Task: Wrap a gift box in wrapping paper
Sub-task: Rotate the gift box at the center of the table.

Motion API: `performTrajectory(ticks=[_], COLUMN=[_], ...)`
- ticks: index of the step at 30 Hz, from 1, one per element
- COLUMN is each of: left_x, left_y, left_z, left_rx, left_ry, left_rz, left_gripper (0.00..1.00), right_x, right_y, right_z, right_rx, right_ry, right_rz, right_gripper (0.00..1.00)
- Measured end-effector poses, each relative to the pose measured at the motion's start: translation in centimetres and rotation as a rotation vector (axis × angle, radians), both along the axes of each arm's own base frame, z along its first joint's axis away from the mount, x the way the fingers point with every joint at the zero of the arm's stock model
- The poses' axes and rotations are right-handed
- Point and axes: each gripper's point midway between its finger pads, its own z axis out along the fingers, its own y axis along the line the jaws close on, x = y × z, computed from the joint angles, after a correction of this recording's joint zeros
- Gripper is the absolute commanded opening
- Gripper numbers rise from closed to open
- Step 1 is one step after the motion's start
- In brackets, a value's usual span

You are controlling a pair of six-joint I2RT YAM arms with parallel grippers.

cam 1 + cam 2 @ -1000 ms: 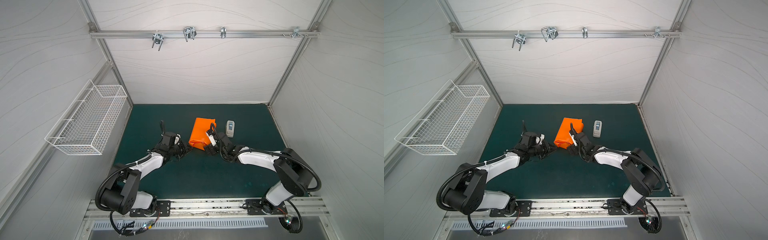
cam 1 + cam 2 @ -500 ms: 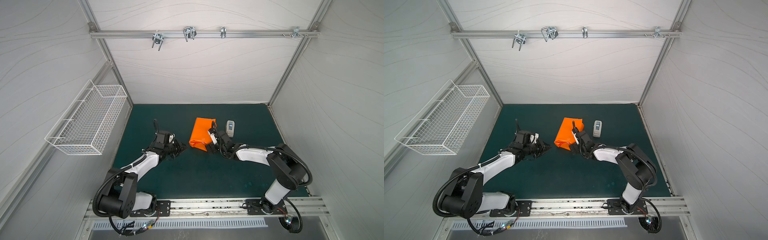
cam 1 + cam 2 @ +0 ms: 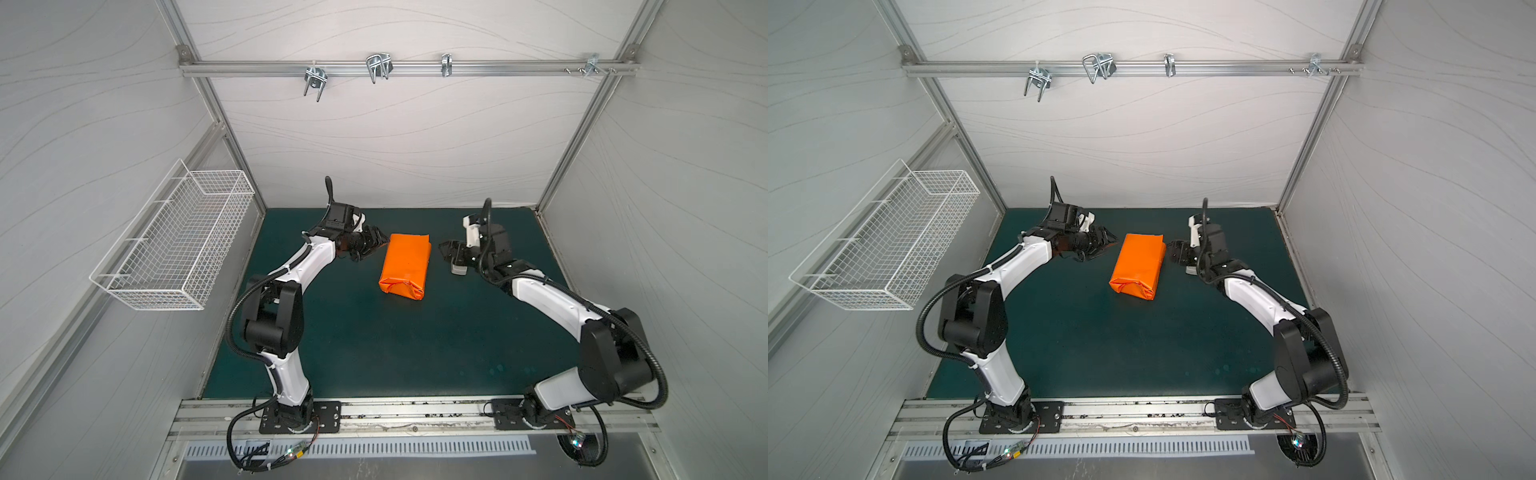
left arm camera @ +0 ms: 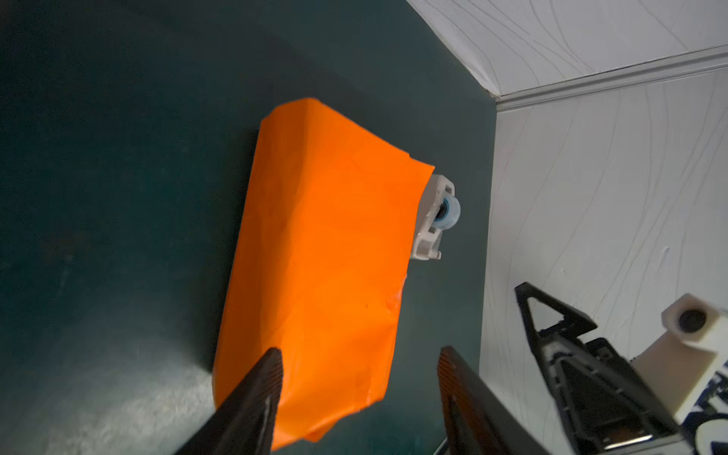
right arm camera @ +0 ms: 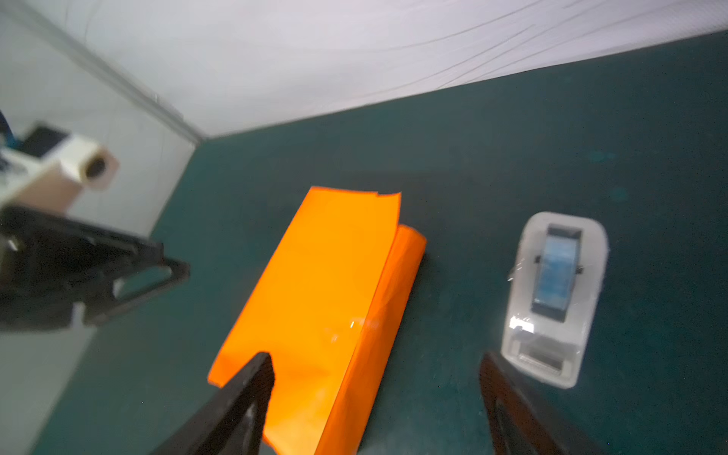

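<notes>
**Two open grippers flanking an orange parcel on a green mat**

Seen from above, with twelve o'clock at the back wall, the wrapping paper (image 3: 405, 266) (image 3: 1139, 266) is lying folded into a closed oblong parcel just past the middle of the green mat (image 3: 374, 353), towards twelve. Its long side is running from about one o'clock to seven o'clock. The paper is hiding the gift box completely.

The left gripper (image 3: 371, 248) (image 3: 1102, 248) is sitting at the parcel's ten o'clock, just beside the far corner, so the parcel is lying at its four o'clock. In the left wrist view its jaws (image 4: 360, 356) are standing well apart and grasping nothing.

The right gripper (image 3: 448, 251) (image 3: 1177, 253) is hanging at the parcel's two o'clock, so the parcel is lying at its eight o'clock. Its jaws (image 5: 376, 360) are also spread wide and empty. A small white tape dispenser (image 5: 555, 299) (image 3: 459, 270) is resting on the mat at the parcel's three o'clock, partly under this gripper.
</notes>
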Motion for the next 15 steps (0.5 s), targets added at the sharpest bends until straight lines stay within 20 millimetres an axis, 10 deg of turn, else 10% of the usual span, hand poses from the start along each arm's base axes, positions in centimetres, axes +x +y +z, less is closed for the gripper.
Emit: performTrajectory(ticks=[9, 15], left_x=[0.2, -2.3], left_y=[1.8, 6.9], left_z=[-2.6, -1.0], left_rx=[0.041, 0.066], left_ry=[0.095, 0.079], left_rz=[0.027, 0.149], left_gripper=[0.63, 0.62], right_x=[-5.8, -9.4], right_y=[5.6, 11.2], right_z=[-10.2, -11.3], right_rx=[0.111, 0.151], right_ry=[0.384, 0.42], right_rz=[0.087, 0.192], right_gripper=[0.84, 0.84])
